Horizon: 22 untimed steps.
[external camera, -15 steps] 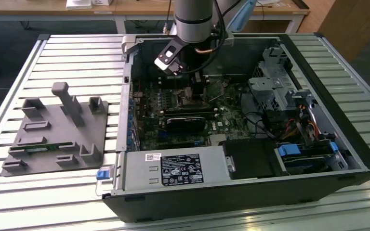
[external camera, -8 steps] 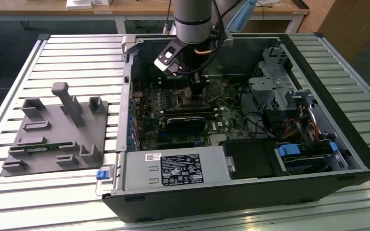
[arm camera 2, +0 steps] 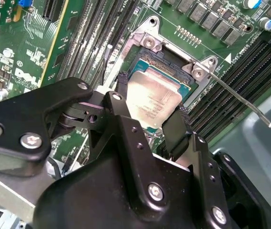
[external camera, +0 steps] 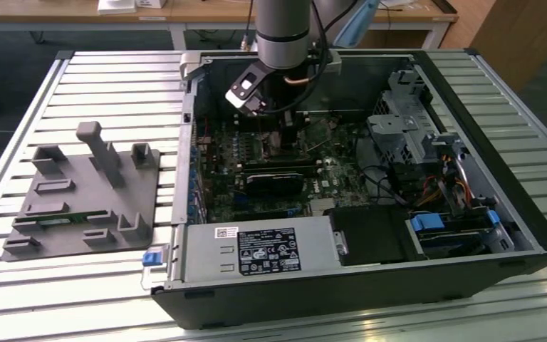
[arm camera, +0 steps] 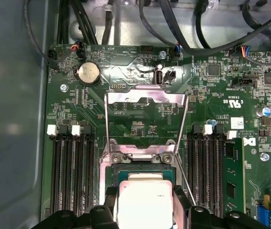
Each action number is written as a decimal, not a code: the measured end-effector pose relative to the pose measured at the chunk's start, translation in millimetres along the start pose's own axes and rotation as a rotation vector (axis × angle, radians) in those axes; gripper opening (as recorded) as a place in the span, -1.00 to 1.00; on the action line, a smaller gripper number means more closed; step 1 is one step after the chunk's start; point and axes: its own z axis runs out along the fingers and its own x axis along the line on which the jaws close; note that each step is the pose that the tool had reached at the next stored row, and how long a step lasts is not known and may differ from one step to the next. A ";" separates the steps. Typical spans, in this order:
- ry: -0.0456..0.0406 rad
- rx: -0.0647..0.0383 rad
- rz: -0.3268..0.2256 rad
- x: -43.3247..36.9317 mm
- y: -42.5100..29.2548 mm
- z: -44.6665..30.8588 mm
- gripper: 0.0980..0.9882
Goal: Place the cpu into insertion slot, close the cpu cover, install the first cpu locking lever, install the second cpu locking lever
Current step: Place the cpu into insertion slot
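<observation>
My gripper (external camera: pixel 288 128) reaches down into the open computer case over the green circuit board. In both wrist views its black fingers (arm camera 2: pixel 122 88) flank the cpu (arm camera 2: pixel 155 95), a pale silver square chip, and are shut on its two sides. The cpu (arm camera: pixel 145 202) sits in or just over the insertion slot (arm camera: pixel 142 171); I cannot tell whether it is fully seated. The slot's dark contact field (arm camera 2: pixel 158 59) shows beyond the chip. The cpu cover (arm camera: pixel 147 95), a thin silver frame, is swung open away from the slot. A thin locking lever (arm camera 2: pixel 240 98) sticks out unlatched beside the slot.
Long black memory slots (arm camera: pixel 73 167) run on both sides of the slot. A coin battery (arm camera: pixel 88 73) and cable bundles (arm camera: pixel 173 28) lie beyond the cover. In the exterior view a grey fixture (external camera: pixel 83 192) stands on the slatted table, and the power supply (external camera: pixel 254 249) fills the case's near side.
</observation>
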 end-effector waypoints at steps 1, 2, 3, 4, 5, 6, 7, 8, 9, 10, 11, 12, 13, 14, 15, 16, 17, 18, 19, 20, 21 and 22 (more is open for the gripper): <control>-0.0001 0.000 0.001 0.0 -0.1 0.8 0.00; -0.0003 0.000 0.003 0.1 -0.2 1.6 0.00; -0.0005 0.000 0.004 0.1 -0.4 2.1 0.00; -0.0010 0.000 0.004 0.1 -0.4 2.4 0.00; -0.0013 0.000 0.004 0.1 -0.4 2.7 0.00; -0.0013 0.000 0.004 0.1 -0.5 3.1 0.00; -0.0013 0.000 0.004 0.2 -0.5 3.8 0.00; -0.0014 0.000 0.004 0.2 -0.6 4.5 0.00; -0.0014 0.000 0.005 0.2 -0.8 5.2 0.00; -0.0014 0.000 0.005 0.2 -1.0 5.9 0.00; -0.0014 0.000 0.005 0.3 -1.1 6.8 0.00; -0.0014 0.000 0.005 0.3 -1.2 7.6 0.00; -0.0015 0.000 0.005 0.4 -1.2 8.4 0.00; -0.0016 0.000 0.005 0.5 -1.3 9.2 0.00; -0.0017 0.000 0.005 0.5 -1.4 9.8 0.00; -0.0016 0.000 0.005 0.5 -1.4 10.4 0.00; -0.0017 0.000 0.005 0.5 -1.5 10.8 0.00; -0.0017 0.000 0.005 0.6 -1.5 11.3 0.00; -0.0017 0.000 0.005 0.6 -1.6 11.7 0.00; -0.0018 0.000 0.005 0.7 -1.7 12.2 0.00; -0.0017 0.000 0.005 0.8 -1.7 12.8 0.00; -0.0016 0.000 0.005 0.8 -1.8 13.3 0.00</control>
